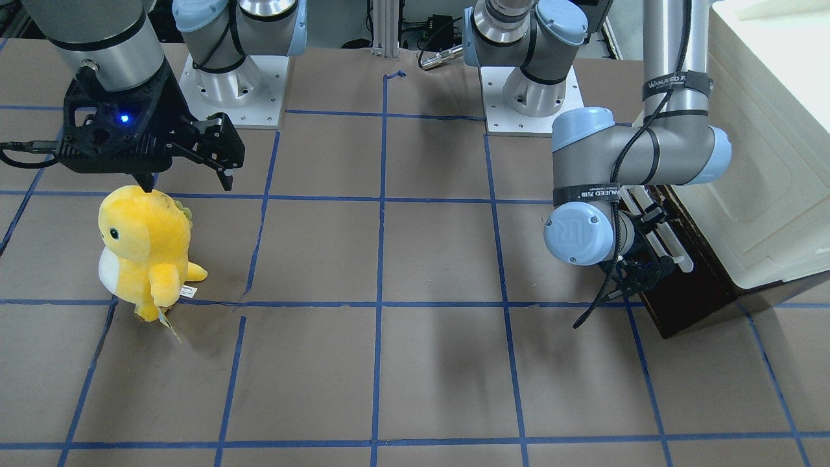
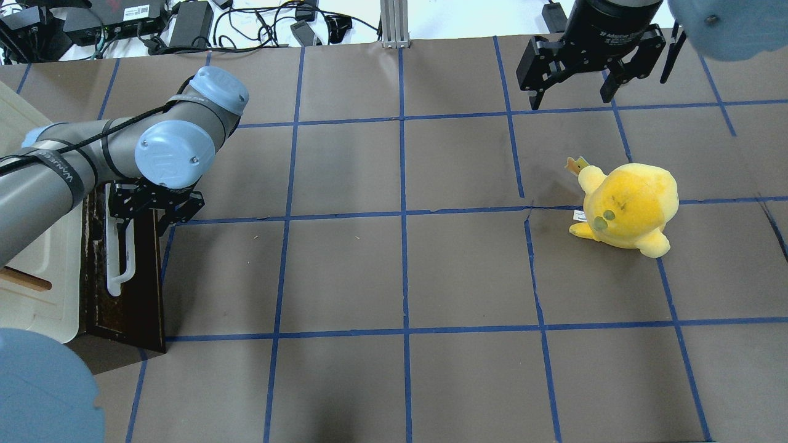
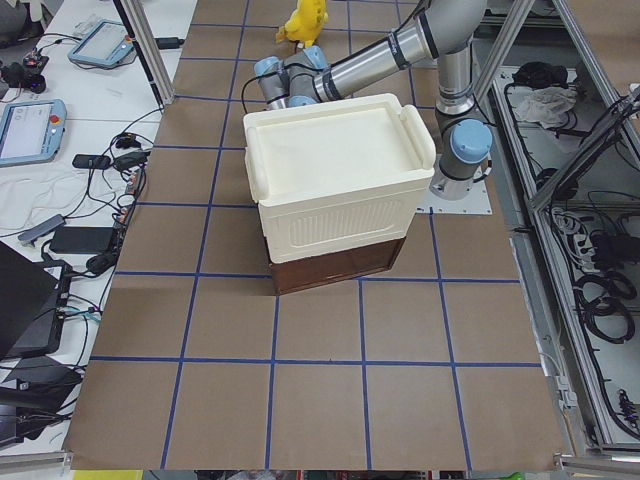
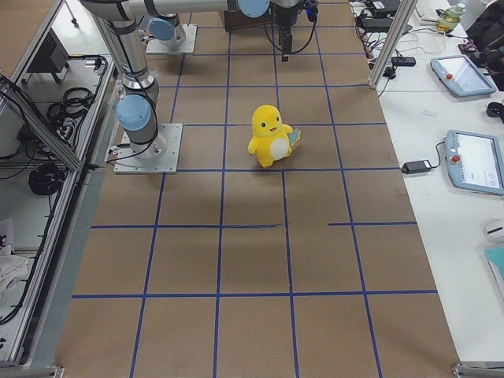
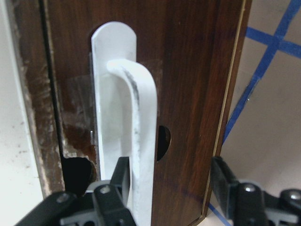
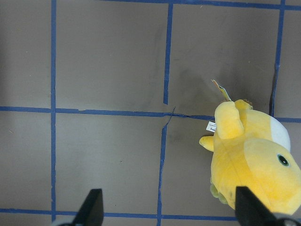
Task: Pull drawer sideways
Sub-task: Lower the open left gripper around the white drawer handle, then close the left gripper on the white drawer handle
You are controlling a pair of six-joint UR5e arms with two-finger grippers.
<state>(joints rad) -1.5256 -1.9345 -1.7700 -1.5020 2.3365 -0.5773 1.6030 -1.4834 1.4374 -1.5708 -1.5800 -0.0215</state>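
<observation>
The drawer (image 2: 138, 289) has a dark brown front panel (image 5: 188, 94) and a long white bar handle (image 5: 136, 141). It sits at the bottom of a cream-white cabinet (image 3: 340, 190) at the table's left end. It looks closed or nearly closed in the exterior left view (image 3: 335, 268). My left gripper (image 2: 143, 226) is open. Its two fingers straddle the near end of the handle (image 2: 117, 258) in the left wrist view, one finger (image 5: 117, 186) right beside the bar, the other (image 5: 225, 188) well apart. My right gripper (image 2: 569, 98) is open and empty above the table.
A yellow plush dinosaur (image 2: 628, 206) stands on the right half of the table, just in front of my right gripper (image 1: 188, 185); it shows in the right wrist view (image 6: 254, 165) too. The brown table top carries a blue tape grid. Both arm bases stand at the robot's edge.
</observation>
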